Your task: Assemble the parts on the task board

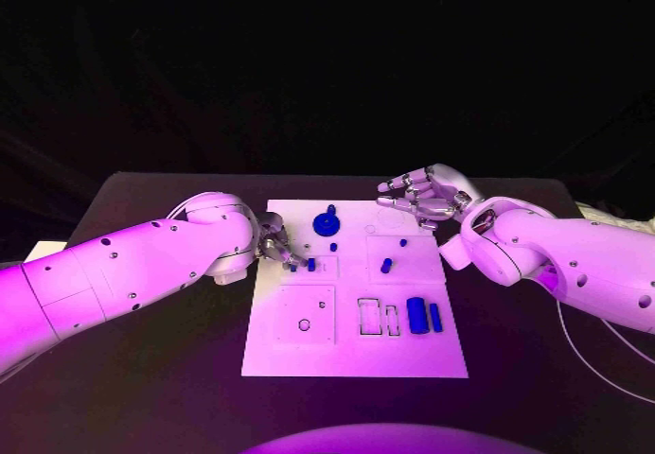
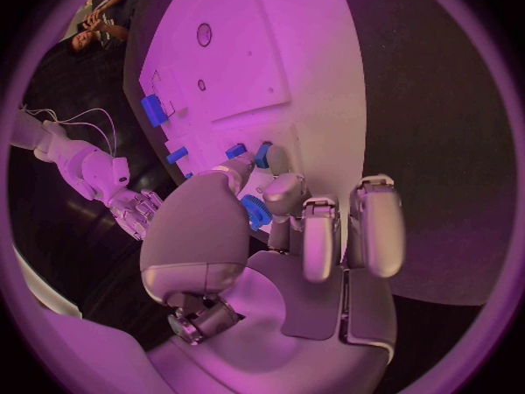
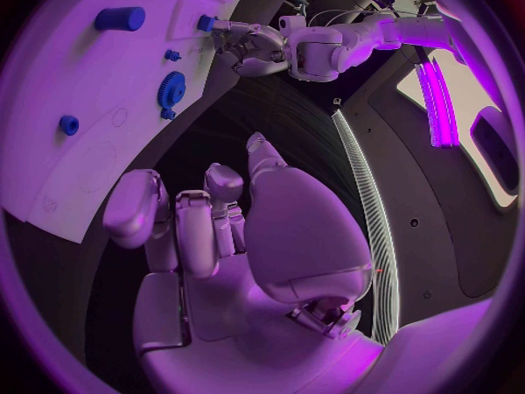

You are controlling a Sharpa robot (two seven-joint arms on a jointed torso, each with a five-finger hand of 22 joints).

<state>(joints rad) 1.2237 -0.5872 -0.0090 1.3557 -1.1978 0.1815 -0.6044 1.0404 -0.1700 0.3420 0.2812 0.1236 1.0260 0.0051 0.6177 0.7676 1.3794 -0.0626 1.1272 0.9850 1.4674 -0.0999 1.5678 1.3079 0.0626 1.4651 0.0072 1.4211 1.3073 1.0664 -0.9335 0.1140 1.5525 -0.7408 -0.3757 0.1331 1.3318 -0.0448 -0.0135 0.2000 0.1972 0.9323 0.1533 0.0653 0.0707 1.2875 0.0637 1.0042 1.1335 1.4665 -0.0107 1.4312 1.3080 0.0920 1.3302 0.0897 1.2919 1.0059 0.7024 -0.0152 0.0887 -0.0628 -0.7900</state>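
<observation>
Nearest the robot, on the front part of the white rectangular task board point(image 1: 355, 355), two blue block-shaped parts point(image 1: 425, 316) stand side by side beside narrow rectangular slots. Midway up the board's left edge, the left hand point(image 1: 277, 248) has its fingers curled around a small blue part point(image 2: 255, 211), with two more small blue pegs point(image 1: 311, 265) just beside its fingertips and another short blue peg point(image 1: 386, 264) further right. Farther back, a dark blue gear-shaped part point(image 1: 327, 224) sits on the board, while the right hand point(image 1: 426, 198) hangs over the board's far right corner, fingers loosely bent and apart, holding nothing.
</observation>
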